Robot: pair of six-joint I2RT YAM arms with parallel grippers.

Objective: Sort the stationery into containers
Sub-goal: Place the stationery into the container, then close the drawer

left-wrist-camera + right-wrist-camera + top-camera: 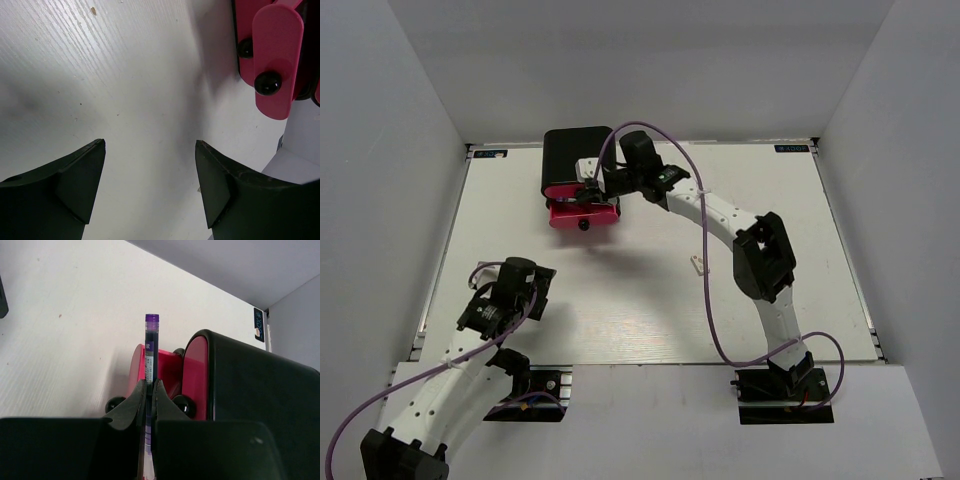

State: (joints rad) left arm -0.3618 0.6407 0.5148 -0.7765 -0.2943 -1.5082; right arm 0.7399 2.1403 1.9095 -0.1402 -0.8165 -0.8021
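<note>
One thin pen (151, 347) is clamped in my right pincer (150, 388) and sticks straight out past its tips. I think the pulled-out pink drawer (582, 214) lies just under it. My left pincer (150, 145) is spread apart, farther away.

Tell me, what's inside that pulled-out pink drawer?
Only a bit of the drawer's pink wall shows. The right gripper, shut on a purple-capped pen, hangs above it and hides the inside, so any contents cannot be seen.
</note>
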